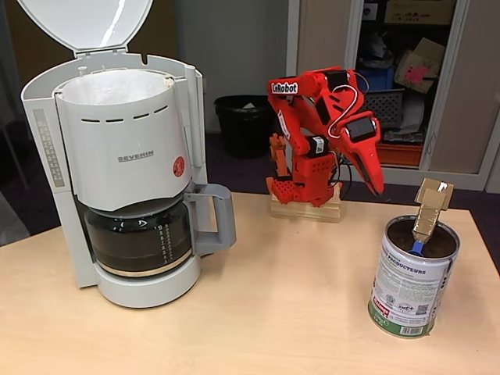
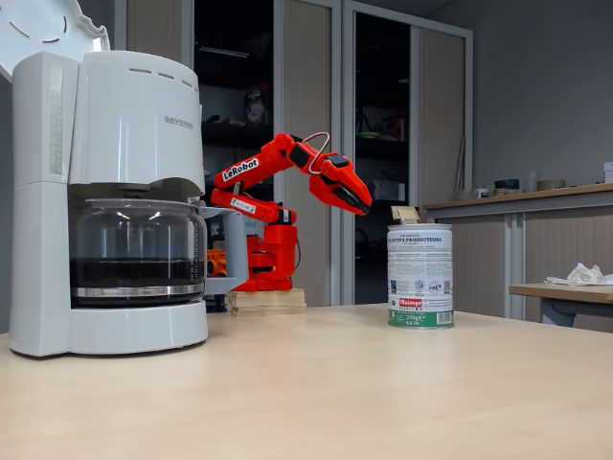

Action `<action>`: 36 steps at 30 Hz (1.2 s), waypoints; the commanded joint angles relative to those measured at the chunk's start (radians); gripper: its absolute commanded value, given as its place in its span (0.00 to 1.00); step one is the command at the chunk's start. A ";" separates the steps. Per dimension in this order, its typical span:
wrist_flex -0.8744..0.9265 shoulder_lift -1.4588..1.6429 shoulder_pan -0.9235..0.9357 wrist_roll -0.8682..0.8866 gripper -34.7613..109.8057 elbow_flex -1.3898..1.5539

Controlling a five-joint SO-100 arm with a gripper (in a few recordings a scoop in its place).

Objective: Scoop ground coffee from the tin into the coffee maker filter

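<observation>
The tin [image 1: 412,285] stands open on the right of the table, with dark ground coffee [image 1: 442,244] showing inside. A blue scoop [image 1: 418,248] with a cardboard handle [image 1: 432,205] stands in the coffee. The red arm's gripper [image 1: 376,186] hangs shut and empty behind and left of the tin, above its rim and apart from the handle. In the low fixed view the gripper [image 2: 363,205] sits just left of the tin [image 2: 420,276]. The light grey coffee maker [image 1: 133,168] stands at the left with its lid up, and the white coffee maker filter [image 1: 117,84] lines its top basket.
A glass carafe [image 1: 139,241] with a grey handle sits under the basket. The arm's base rests on a wooden block [image 1: 306,209] at the table's back edge. A black waste bin [image 1: 245,123] stands on the floor behind. Bare tabletop [image 1: 289,312] lies between coffee maker and tin.
</observation>
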 commanded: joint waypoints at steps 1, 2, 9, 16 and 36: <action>-0.002 -0.008 -0.044 0.071 0.24 -0.046; -0.012 -0.011 -0.057 0.075 0.24 -0.043; -0.032 -0.023 -0.143 0.100 0.38 -0.049; -0.029 -0.044 -0.219 0.201 0.42 -0.054; -0.190 -0.215 -0.362 0.252 0.38 -0.095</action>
